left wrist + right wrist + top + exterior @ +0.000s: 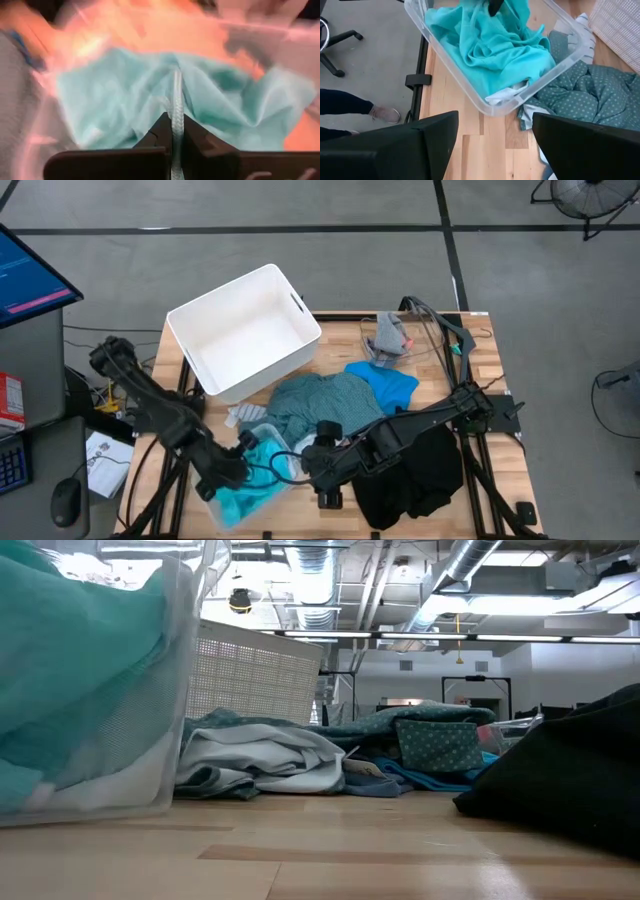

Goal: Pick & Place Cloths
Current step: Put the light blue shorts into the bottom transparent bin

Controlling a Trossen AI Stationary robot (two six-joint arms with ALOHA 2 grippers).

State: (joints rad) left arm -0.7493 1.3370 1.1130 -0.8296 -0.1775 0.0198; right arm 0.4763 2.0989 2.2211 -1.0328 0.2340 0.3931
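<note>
A turquoise shirt lies bunched in a clear plastic tub at the table's near left. My left gripper is above that tub, shut on a white cord. My right gripper hovers open just right of the tub, above bare wood, touching nothing. A teal-grey dotted shirt, a blue shirt and a white cloth lie heaped mid-table. Black clothes lie at the near right. A grey-and-orange sock sits in a second clear tub. My left gripper pinches the white cord above the turquoise shirt between its two fingers, coming from above and pointing down into the tub. The cord shows as a pale line between the fingertips. The shirt lies in the tub.
A white rigid bin stands at the far left of the table, its latticed wall behind the cloth heap. A monitor and keyboard sit off the left edge. Bare wood shows along the near edge between the tub and the black clothes.
</note>
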